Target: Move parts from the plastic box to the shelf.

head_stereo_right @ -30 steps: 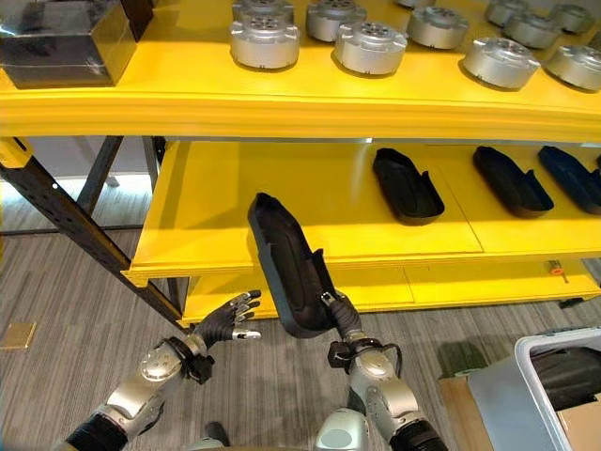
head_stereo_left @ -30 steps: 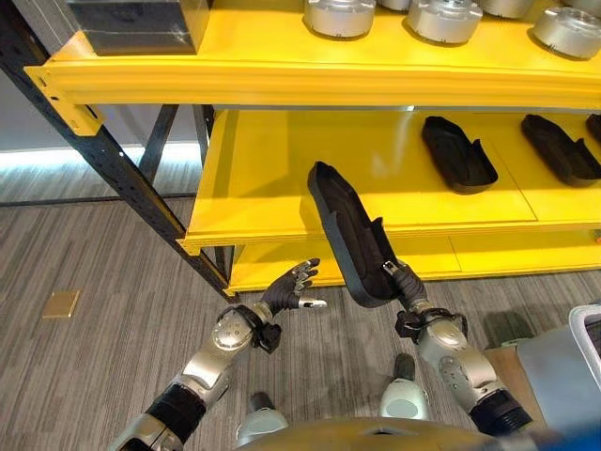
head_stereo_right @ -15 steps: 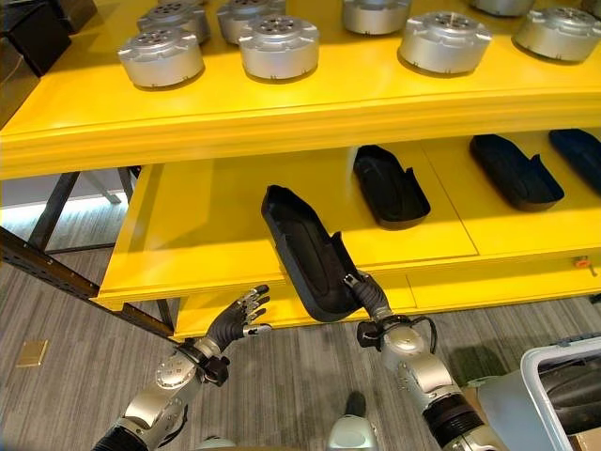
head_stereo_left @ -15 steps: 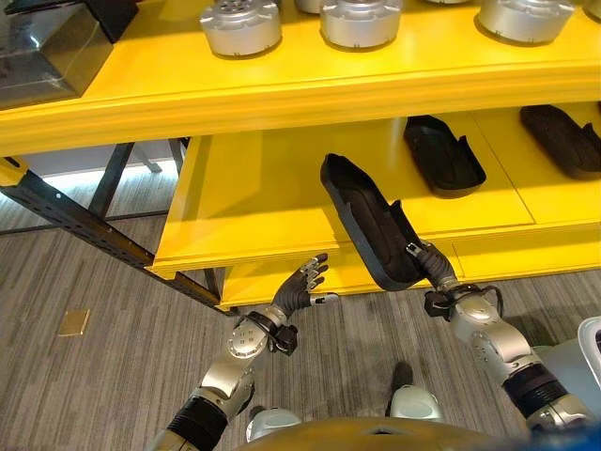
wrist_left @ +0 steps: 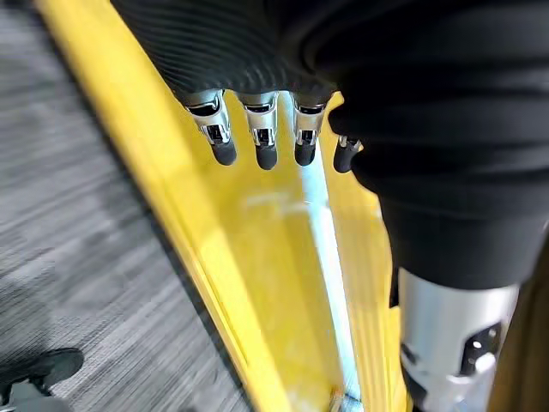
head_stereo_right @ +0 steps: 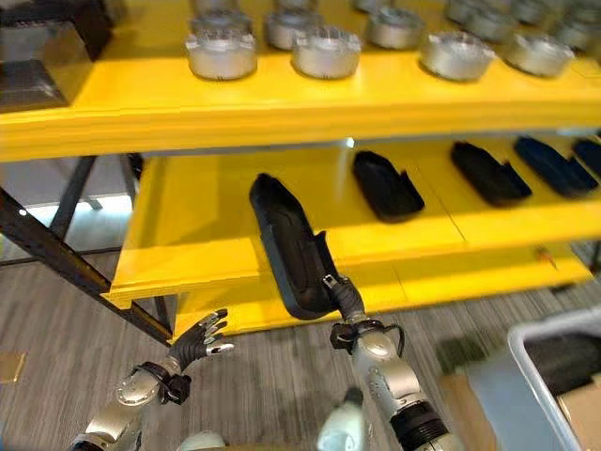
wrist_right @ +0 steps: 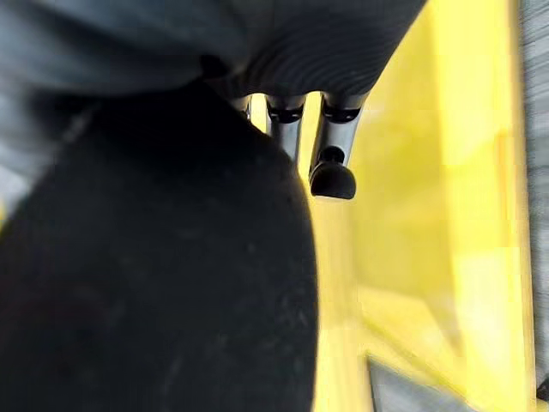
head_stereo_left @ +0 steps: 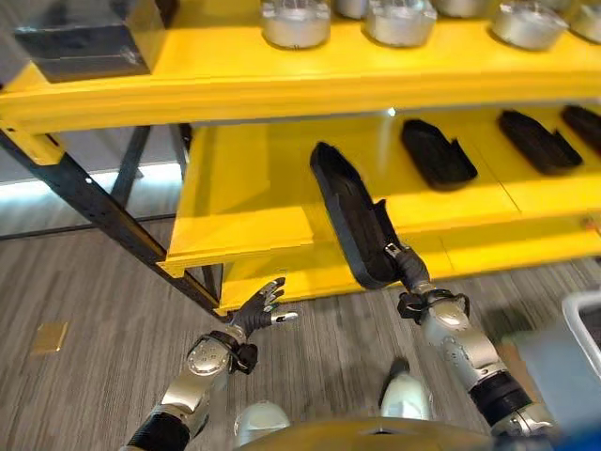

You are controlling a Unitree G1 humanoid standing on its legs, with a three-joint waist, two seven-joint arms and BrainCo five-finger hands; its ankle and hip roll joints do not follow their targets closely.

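A long black moulded part [head_stereo_left: 349,216] stands tilted in the air, its far end over the front of the lower yellow shelf [head_stereo_left: 249,188]. My right hand [head_stereo_left: 405,272] is shut on the part's near end; in the right wrist view the part [wrist_right: 154,283] lies against the fingers [wrist_right: 330,167]. Lower left, over the floor, my left hand [head_stereo_left: 258,310] is open and holds nothing, its fingers [wrist_left: 257,137] straight before the shelf's yellow edge [wrist_left: 232,283]. Similar black parts [head_stereo_left: 437,152] lie further right on the same shelf.
Round silver metal parts [head_stereo_left: 296,23] line the upper yellow shelf [head_stereo_right: 282,108], with a dark box [head_stereo_left: 80,42] at its left end. A black diagonal brace [head_stereo_left: 94,202] runs down the rack's left side. A grey plastic box's rim [head_stereo_right: 554,329] shows at the lower right.
The camera has shifted. My left hand has dropped lower and to the left, away from the part. The right hand keeps its hold on the black part near the shelf front.
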